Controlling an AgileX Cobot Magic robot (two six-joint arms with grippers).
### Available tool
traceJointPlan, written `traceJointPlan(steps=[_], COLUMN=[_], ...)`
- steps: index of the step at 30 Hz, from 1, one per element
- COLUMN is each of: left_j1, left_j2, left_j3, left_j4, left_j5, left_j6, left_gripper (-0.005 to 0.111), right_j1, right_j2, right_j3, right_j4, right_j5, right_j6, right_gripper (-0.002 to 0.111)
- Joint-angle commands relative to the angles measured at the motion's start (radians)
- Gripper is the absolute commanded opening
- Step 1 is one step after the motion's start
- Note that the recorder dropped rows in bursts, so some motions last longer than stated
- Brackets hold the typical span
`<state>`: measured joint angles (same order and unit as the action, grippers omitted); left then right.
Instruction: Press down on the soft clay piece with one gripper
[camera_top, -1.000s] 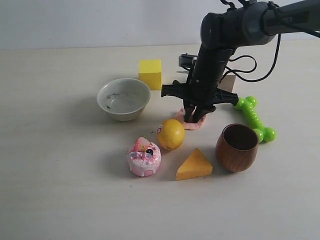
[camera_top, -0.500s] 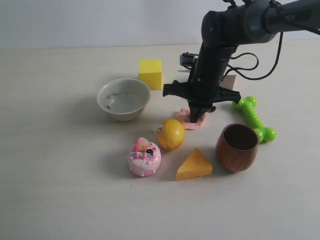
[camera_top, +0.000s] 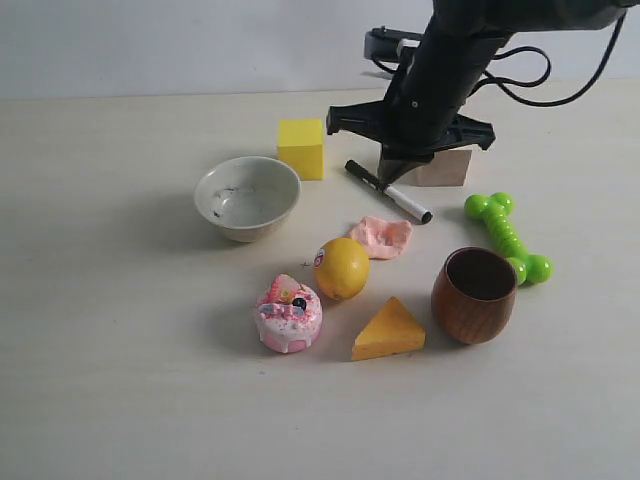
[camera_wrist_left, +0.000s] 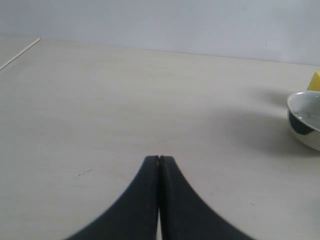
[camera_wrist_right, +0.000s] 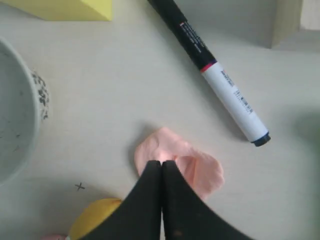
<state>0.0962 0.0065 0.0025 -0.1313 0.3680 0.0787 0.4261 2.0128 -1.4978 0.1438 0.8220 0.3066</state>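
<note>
Near the closed, empty right hand (camera_wrist_right: 161, 162), the clay piece (camera_top: 382, 237) shows whole only from outside.

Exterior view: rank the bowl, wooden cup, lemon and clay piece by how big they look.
1. bowl, the widest.
2. wooden cup, taller and nearly the same size, so these two are close.
3. lemon.
4. clay piece, about as wide as the lemon but flatter.
</note>
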Motion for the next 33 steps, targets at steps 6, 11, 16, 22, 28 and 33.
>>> traceJointPlan(steps=[6, 11, 16, 22, 28, 33], left_j1=[-0.005, -0.005, -0.005, -0.005, -0.005, -0.005], left_j2=[-0.007, -0.007, -0.007, -0.007, -0.007, -0.007], left_j3=[-0.002, -0.002, -0.002, -0.002, -0.002, -0.002], left_j4=[-0.006, -0.006, -0.006, -0.006, -0.006, -0.006], left_j5=[-0.012, -0.012, -0.012, -0.012, -0.012, -0.012], left_j6=[-0.003, -0.003, -0.003, -0.003, -0.003, -0.003], left_gripper=[0.000, 0.000, 0.000, 0.000, 0.000, 0.000], right_j1=[0.028, 0.028, 0.028, 0.028, 0.028, -0.077], right_j2=[-0.445, -0.670, -0.834, -0.966, -1.068, -1.191], right_j3=[0.472, 0.548, 0.548, 0.548, 0.548, 0.572], right_j4=[-0.014, -0.076, -0.072, -0.221, -0.371, -0.407], right_j5=[-0.476, -0.359, -0.299, -0.288, -0.213, -0.184], right_j6=[-0.019, -0.019, -0.019, -0.019, -0.017, 0.008], right_gripper=[0.000, 0.000, 0.000, 0.000, 0.000, 0.000])
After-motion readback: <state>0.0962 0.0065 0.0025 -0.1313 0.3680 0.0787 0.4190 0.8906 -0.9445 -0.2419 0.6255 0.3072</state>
